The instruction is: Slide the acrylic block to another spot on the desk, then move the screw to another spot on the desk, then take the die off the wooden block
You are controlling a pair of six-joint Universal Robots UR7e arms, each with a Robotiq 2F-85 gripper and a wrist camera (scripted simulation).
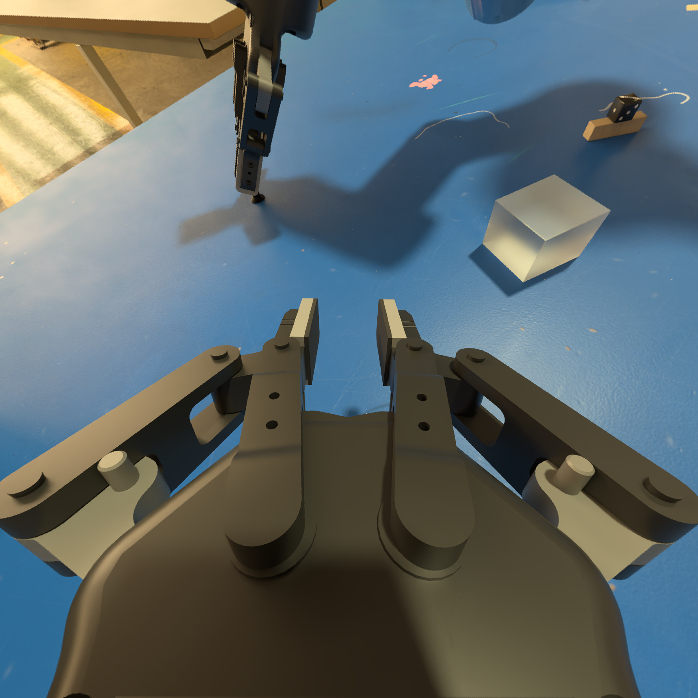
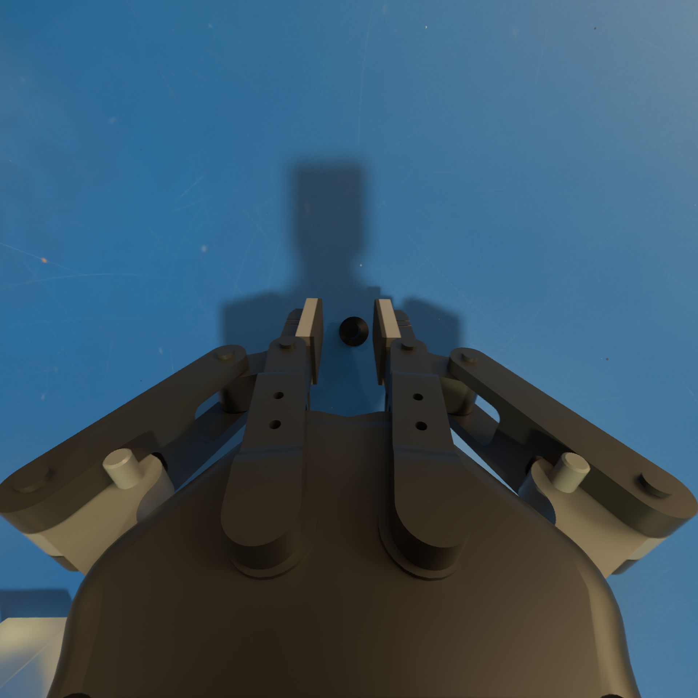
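The clear acrylic block (image 1: 544,226) stands on the blue desk (image 1: 113,264), ahead and to the right of my left gripper (image 1: 348,302), which is open, empty and above the desk. A black die (image 1: 625,109) sits on a small wooden block (image 1: 612,128) at the far right. My right gripper (image 2: 348,302) points straight down, open, with its fingers on either side of the black screw (image 2: 353,330), a small gap on each side. In the left wrist view the right gripper (image 1: 251,181) shows edge-on with the screw (image 1: 258,198) at its tip on the desk.
The desk's left edge runs diagonally at the upper left, with floor beyond and another table (image 1: 113,22). A pink stain (image 1: 425,81) marks the far desk. A corner of the acrylic block (image 2: 26,649) shows at the lower left of the right wrist view.
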